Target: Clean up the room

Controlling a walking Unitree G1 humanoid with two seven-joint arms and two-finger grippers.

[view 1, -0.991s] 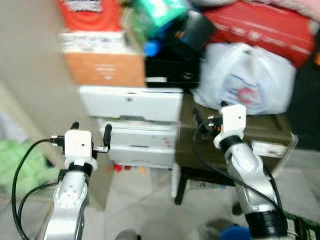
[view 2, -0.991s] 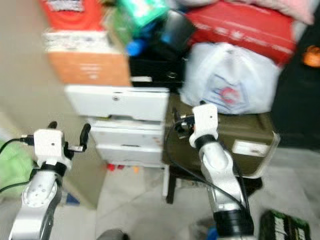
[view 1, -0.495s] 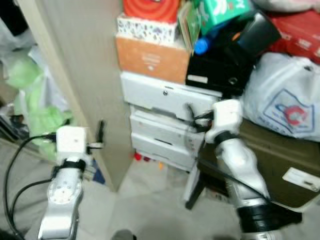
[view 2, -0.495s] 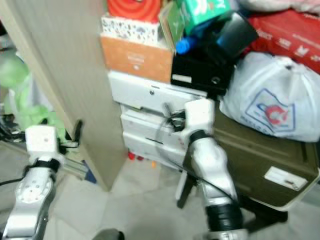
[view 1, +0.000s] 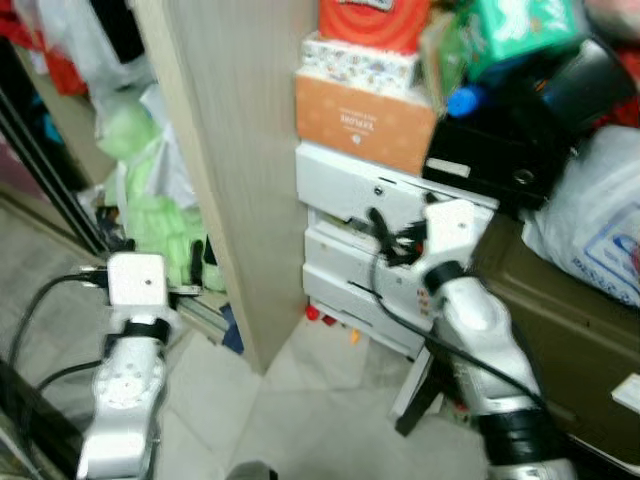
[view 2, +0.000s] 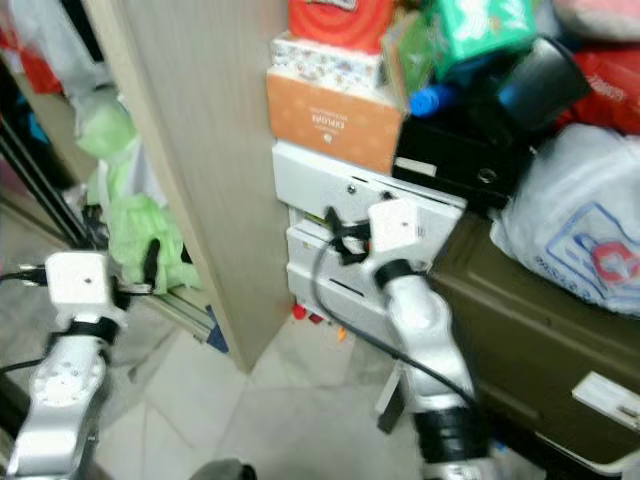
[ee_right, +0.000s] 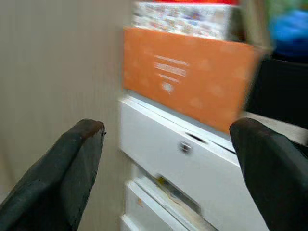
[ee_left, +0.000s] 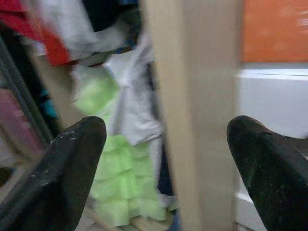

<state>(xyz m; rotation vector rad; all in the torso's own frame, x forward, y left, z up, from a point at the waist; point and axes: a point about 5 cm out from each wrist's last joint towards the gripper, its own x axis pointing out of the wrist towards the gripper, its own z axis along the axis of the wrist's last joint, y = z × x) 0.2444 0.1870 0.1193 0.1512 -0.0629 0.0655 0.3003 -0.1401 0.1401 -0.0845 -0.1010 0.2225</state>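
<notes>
A heap of light green cloth (view 1: 150,215) lies in an open closet at the left, behind a tall wooden panel (view 1: 235,150); the left wrist view shows this cloth (ee_left: 113,168) past the panel's edge. My left gripper (view 1: 200,265) is held up in front of that cloth, open and empty. In front of a white drawer unit (view 1: 350,190) my right gripper (view 1: 385,232) is raised, also open with nothing between its fingers. The right wrist view looks at an orange box (ee_right: 192,77) on top of the drawers.
Boxes, a red tin (view 1: 375,15) and a black case (view 1: 500,160) are stacked on the drawers. A white plastic bag (view 1: 600,220) rests on an olive case (view 1: 570,330) at the right. Small red bits (view 1: 312,313) lie on the tiled floor by the drawers.
The whole view has swung left, so the camera has turned: the closet and green cloth have come into sight and the bag has slid right. Both arms stay raised, grippers open.
</notes>
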